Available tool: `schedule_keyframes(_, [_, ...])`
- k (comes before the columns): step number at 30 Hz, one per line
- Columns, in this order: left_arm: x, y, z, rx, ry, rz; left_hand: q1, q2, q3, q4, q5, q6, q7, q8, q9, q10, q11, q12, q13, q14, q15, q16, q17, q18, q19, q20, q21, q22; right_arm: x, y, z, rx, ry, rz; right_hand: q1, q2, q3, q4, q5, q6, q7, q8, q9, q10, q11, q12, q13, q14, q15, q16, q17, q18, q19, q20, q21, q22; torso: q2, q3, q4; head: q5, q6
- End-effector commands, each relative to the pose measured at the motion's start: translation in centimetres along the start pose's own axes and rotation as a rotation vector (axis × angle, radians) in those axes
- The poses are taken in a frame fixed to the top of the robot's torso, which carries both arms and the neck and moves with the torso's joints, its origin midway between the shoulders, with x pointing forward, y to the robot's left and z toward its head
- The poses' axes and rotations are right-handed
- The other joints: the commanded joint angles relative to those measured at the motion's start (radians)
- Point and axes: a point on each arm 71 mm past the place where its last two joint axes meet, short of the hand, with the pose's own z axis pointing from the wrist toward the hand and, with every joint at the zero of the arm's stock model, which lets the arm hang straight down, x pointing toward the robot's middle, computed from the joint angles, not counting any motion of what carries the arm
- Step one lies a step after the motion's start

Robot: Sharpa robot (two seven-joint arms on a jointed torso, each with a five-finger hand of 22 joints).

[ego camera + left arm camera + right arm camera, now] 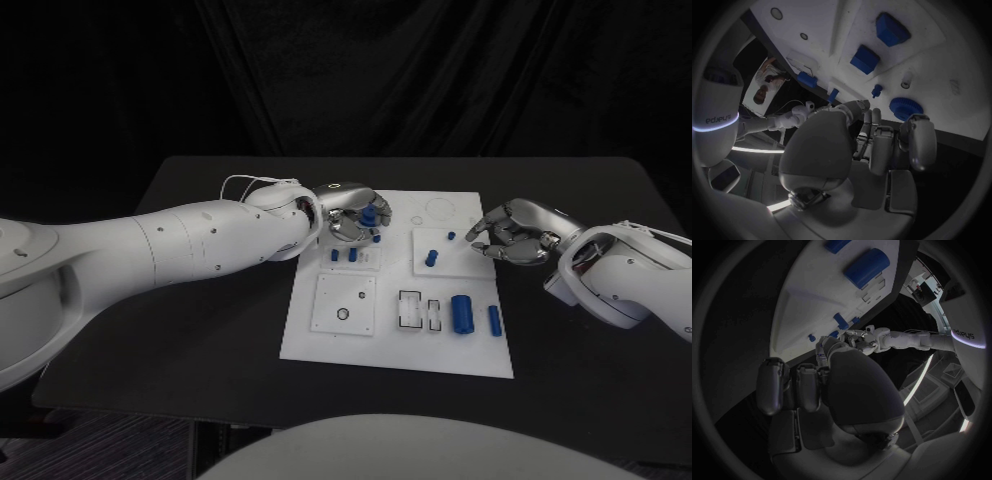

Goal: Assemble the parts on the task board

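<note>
Over the task board (320, 340), left hand (346, 222) near blue part (371, 215).

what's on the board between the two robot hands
In the head view, between the left robot hand and the right robot hand, the task board carries a small blue peg and a blue cylinder.

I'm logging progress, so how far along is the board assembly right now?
Early stage, it seems. In hand: nothing; the left hand is near a round blue gear-like part on the white task board. The right hand hovers empty at the board's edge. On the right: a large blue cylinder and a slimmer blue peg lie loose.
</note>
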Motion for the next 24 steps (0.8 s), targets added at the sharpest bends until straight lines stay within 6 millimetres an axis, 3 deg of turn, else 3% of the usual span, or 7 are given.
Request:
schedule_keyframes(1, [0.14, -0.41, -0.01, 0.032, -0.010, 0.102, -0.017, -0.007, 0.013, -0.005, -0.022, 0.027, -0.005, -0.032, -0.025, 0.022, -0.006, -0.026, -0.028, 0.026, -0.010, 0.003, 0.053, 0.009, 0.003, -0.005, -0.007, 0.169, 0.06, -0.09, -0.09, 0.017, -0.004, 0.003, -0.004, 0.007, 0.005, -0.001, 0.003, -0.005, 0.001, -0.006, -0.001, 0.012, 0.008, -0.005, 0.115, 0.062, 0.009, -0.007, 0.046, 0.012, 0.014, 0.005, -0.006, 0.180, 0.003, -0.0010, -0.0042, 0.003, 0.000])
schedule_keyframes(3, [0.17, -0.47, -0.02, 0.034, -0.010, 0.115, -0.021, -0.011, 0.020, -0.010, -0.041, 0.045, -0.003, -0.057, -0.045, 0.041, -0.012, -0.045, -0.049, 0.033, -0.017, 0.003, 0.058, 0.014, 0.002, -0.013, -0.029, 0.159, 0.06, -0.10, -0.09, 0.018, -0.003, 0.005, -0.004, 0.006, 0.005, -0.001, 0.004, -0.005, 0.001, -0.006, -0.001, 0.012, 0.008, -0.005, 0.115, 0.062, 0.009, -0.007, 0.046, 0.012, 0.014, 0.005, -0.006, 0.180, 0.003, -0.0008, -0.0043, 0.003, 0.000])
schedule_keyframes(8, [0.28, -0.69, 0.03, 0.041, -0.004, 0.139, -0.027, -0.020, 0.034, -0.022, -0.047, 0.075, 0.001, -0.108, -0.098, 0.070, -0.015, -0.087, -0.089, 0.039, -0.021, -0.001, 0.052, 0.014, 0.012, -0.020, -0.032, 0.154, 0.08, -0.15, -0.08, 0.022, 0.000, 0.011, -0.004, 0.006, 0.005, -0.001, 0.004, -0.005, 0.001, -0.006, -0.001, 0.012, 0.008, -0.005, 0.115, 0.062, 0.009, -0.007, 0.046, 0.012, 0.014, 0.005, -0.006, 0.180, 0.003, -0.0004, -0.0028, 0.003, 0.000])
schedule_keyframes(9, [0.31, -0.75, 0.04, 0.044, -0.002, 0.150, -0.034, -0.028, 0.041, -0.024, -0.051, 0.088, 0.002, -0.134, -0.131, 0.082, -0.015, -0.121, -0.120, 0.041, -0.022, -0.004, 0.048, 0.013, 0.019, -0.023, -0.029, 0.153, 0.09, -0.14, -0.05, 0.022, 0.001, 0.012, -0.004, 0.006, 0.005, -0.002, 0.004, -0.003, 0.000, -0.005, -0.001, 0.012, 0.007, -0.005, 0.115, 0.062, 0.009, -0.007, 0.045, 0.012, 0.014, 0.005, -0.005, 0.181, 0.003, -0.0004, -0.0028, 0.003, 0.000])
schedule_keyframes(12, [0.39, -0.82, 0.08, 0.043, 0.005, 0.169, -0.040, -0.031, 0.044, -0.028, -0.069, 0.102, 0.000, -0.159, -0.166, 0.095, -0.015, -0.158, -0.155, 0.041, -0.027, -0.008, 0.039, 0.014, 0.021, -0.026, -0.032, 0.151, 0.14, -0.10, 0.02, 0.022, 0.003, 0.013, -0.004, 0.006, 0.005, -0.002, 0.004, -0.003, 0.000, -0.005, -0.001, 0.012, 0.007, -0.005, 0.115, 0.062, 0.009, -0.007, 0.045, 0.012, 0.014, 0.005, -0.005, 0.181, 0.003, -0.0005, -0.0040, 0.005, 0.000])
schedule_keyframes(19, [0.42, -0.56, 0.14, 0.018, 0.013, 0.188, -0.044, -0.035, 0.041, -0.032, -0.108, 0.113, -0.002, -0.195, -0.222, 0.088, -0.014, -0.228, -0.218, 0.040, -0.040, -0.013, 0.029, 0.014, 0.022, -0.036, -0.038, 0.148, 0.22, 0.02, 0.17, 0.020, 0.007, 0.014, -0.004, 0.006, 0.005, -0.002, 0.004, -0.003, 0.000, -0.005, -0.001, 0.012, 0.007, -0.005, 0.115, 0.062, 0.009, -0.007, 0.045, 0.012, 0.014, 0.005, -0.005, 0.181, 0.003, -0.0007, -0.0040, 0.003, 0.000])
schedule_keyframes(24, [0.35, -0.25, 0.11, -0.001, 0.011, 0.194, -0.046, -0.038, 0.028, -0.034, -0.124, 0.111, -0.002, -0.199, -0.263, 0.085, -0.011, -0.263, -0.255, 0.037, -0.038, -0.018, 0.018, 0.016, 0.020, -0.037, -0.049, 0.143, 0.20, -0.08, 0.14, 0.023, 0.008, 0.014, -0.004, 0.006, 0.005, -0.002, 0.004, -0.003, 0.000, -0.005, -0.001, 0.012, 0.007, -0.005, 0.115, 0.062, 0.009, -0.007, 0.045, 0.012, 0.014, 0.005, -0.005, 0.181, 0.003, -0.0006, -0.0036, 0.001, 0.000])
